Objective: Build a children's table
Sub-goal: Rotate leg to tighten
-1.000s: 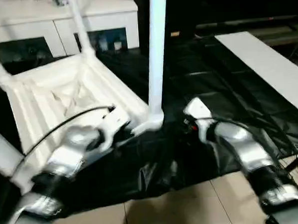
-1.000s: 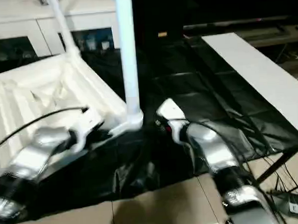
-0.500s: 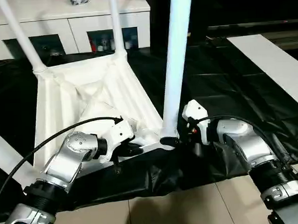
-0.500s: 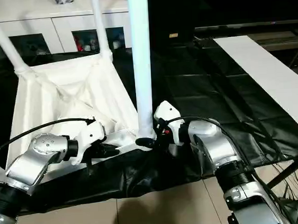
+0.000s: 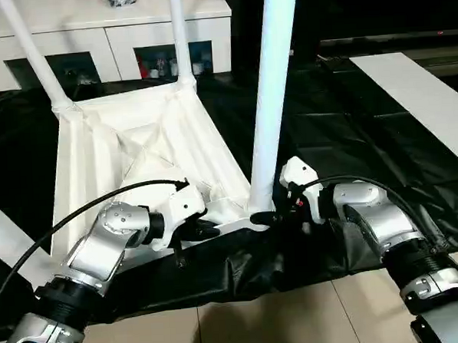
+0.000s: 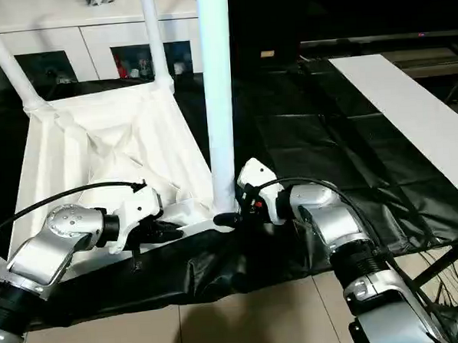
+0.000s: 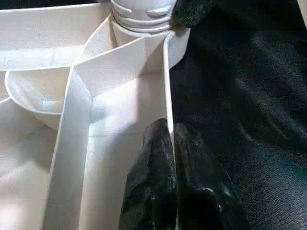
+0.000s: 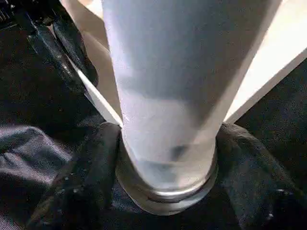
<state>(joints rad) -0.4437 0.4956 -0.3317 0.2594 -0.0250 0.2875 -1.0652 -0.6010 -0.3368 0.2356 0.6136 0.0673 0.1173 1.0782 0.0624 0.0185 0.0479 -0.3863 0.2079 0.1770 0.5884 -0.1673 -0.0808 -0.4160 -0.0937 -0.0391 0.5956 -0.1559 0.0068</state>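
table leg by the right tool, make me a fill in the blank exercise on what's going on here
1. The table top lies with its ribbed underside facing ____.
2. The right tool has one finger on each side of the near leg, just above its corner ____.
3. The left tool pinches the top's thin near ____ between its fingers.
4. The top rests on a ____ plastic sheet.

Missing words: up; socket; rim; black
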